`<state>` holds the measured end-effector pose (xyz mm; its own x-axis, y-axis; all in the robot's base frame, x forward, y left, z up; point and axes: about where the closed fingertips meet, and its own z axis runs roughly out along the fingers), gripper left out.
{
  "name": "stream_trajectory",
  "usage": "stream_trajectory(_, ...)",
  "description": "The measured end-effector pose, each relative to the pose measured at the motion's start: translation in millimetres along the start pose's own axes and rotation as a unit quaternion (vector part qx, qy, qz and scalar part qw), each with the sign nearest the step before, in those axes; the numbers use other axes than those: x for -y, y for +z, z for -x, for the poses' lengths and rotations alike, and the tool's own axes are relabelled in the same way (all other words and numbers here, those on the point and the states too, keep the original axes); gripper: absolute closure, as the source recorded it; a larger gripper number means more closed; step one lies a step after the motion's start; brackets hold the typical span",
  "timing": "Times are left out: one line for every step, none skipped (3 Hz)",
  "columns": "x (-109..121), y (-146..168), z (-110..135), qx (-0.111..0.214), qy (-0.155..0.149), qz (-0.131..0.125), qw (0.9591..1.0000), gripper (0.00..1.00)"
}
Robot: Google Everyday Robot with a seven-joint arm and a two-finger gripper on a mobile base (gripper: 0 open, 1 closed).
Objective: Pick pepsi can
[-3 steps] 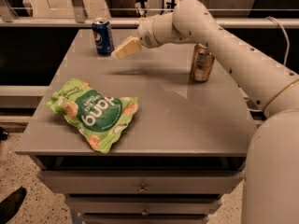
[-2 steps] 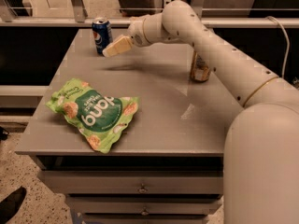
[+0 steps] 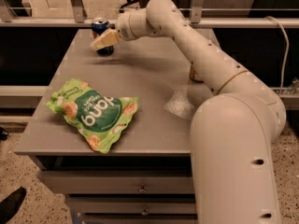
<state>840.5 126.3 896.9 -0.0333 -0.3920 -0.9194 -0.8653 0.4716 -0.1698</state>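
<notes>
The pepsi can (image 3: 99,26) is a dark blue can with a silver top, standing upright at the far left corner of the grey table (image 3: 149,73). My gripper (image 3: 103,40) is at the end of the white arm that reaches in from the right. It sits right at the can, in front of its middle, and hides part of the can's body. The can's top and base show above and below the gripper. I cannot tell whether the gripper touches the can.
A green snack bag (image 3: 93,112) lies flat at the front left of the table. A gold can (image 3: 193,74) stands at the right, mostly hidden behind my arm. Drawers (image 3: 142,189) sit under the table. A rail runs behind it.
My gripper has moved left across the back of the table, from right of the pepsi can to directly in front of it. The can and the bag have not moved.
</notes>
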Motion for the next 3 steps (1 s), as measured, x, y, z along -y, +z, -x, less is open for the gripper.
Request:
stream_trajectory(-5.4,13.7,1.2,-0.013,0.021,0.004,0.9997,0.34)
stream_trajectory(-11.0,21.8,-7.8,-0.022,0.037,0.007,0.9991,0.57)
stream_trajectory(-14.2,13.2,-0.7,-0.017,0.030,0.006,0.9994,0.80)
